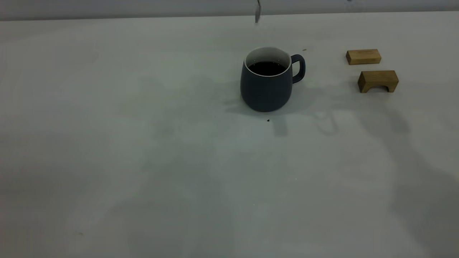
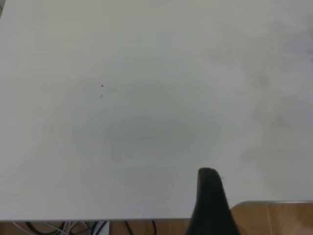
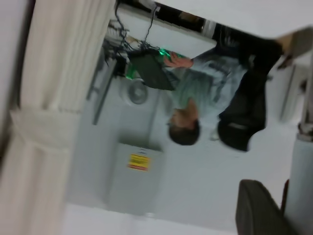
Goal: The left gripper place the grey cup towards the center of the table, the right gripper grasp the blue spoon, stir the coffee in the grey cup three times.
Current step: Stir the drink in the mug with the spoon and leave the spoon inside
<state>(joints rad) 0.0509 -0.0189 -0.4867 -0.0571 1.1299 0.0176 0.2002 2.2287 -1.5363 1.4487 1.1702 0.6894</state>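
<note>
Off-white table [image 1: 143, 161] fills nearly the whole exterior view, matte, with soft shadows and a few tiny dark specks, 1 just in front of the cup. Pale wall strip runs along the far edge.

Grey cup [image 1: 267, 80] stands upright on the table, right of centre and toward the far side, handle pointing to the view's right. White interior and thin white rim visible. Coffee [image 1: 267, 68] sits inside, dark and glossy, level below the rim. Nothing touches the cup.

2 wooden blocks lie well to the right of the cup, apart from it: an arch-shaped block [image 1: 378, 81] nearer the camera, a plain rectangular block [image 1: 363, 56] just behind it.

Small grey piece [image 1: 257, 13] hangs at the top edge above the cup, clear of it; cannot tell what it is. No blue spoon identifiable in any view.

Left wrist view: bare table, 1 black finger [image 2: 210, 203] of the left gripper at the frame edge, table edge with cables and wooden floor beyond. The gripper is open.

Right wrist view: points away from the table at the room, with a curtain [image 3: 58, 98], a person [image 3: 215, 88] at equipment, a box with a yellow label [image 3: 138, 161]. 1 dark finger [image 3: 257, 208] of the right gripper at the edge; the gripper is nearly closed, most likely on something.
</note>
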